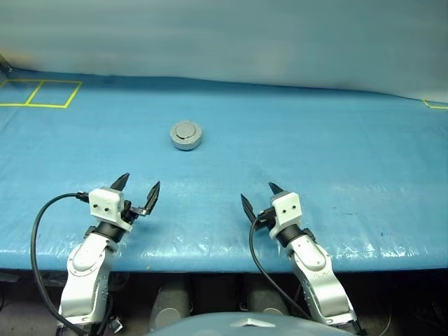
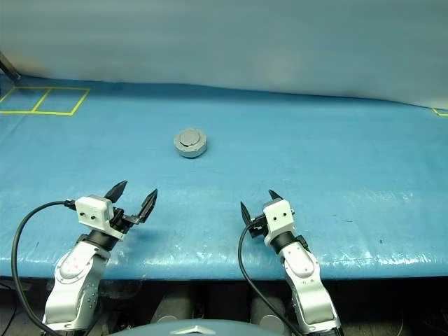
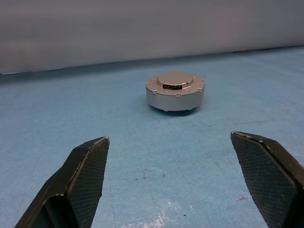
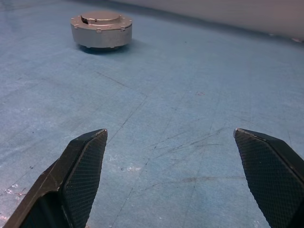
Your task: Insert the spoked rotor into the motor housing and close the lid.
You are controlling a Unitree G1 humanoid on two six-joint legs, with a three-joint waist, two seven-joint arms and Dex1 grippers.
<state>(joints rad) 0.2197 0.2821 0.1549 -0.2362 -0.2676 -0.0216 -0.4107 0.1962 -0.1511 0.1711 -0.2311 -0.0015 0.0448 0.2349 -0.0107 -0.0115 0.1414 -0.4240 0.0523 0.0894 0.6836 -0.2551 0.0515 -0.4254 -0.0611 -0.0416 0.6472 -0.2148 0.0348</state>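
Observation:
The motor housing, a squat round grey metal case, sits on the blue table well beyond both grippers. Its lid lies flat and shut on top, with a raised round centre. The spoked rotor is out of view. My left gripper hovers near the table's front edge at the left, open and empty, with the housing ahead of it and slightly to the right. My right gripper is open and empty too, near the front edge at the centre, with the housing ahead and to its left.
The blue table cover stretches wide to the right and left of the housing. Yellow tape squares mark the far left corner, and a short yellow mark sits at the far right. A pale wall rises behind the table.

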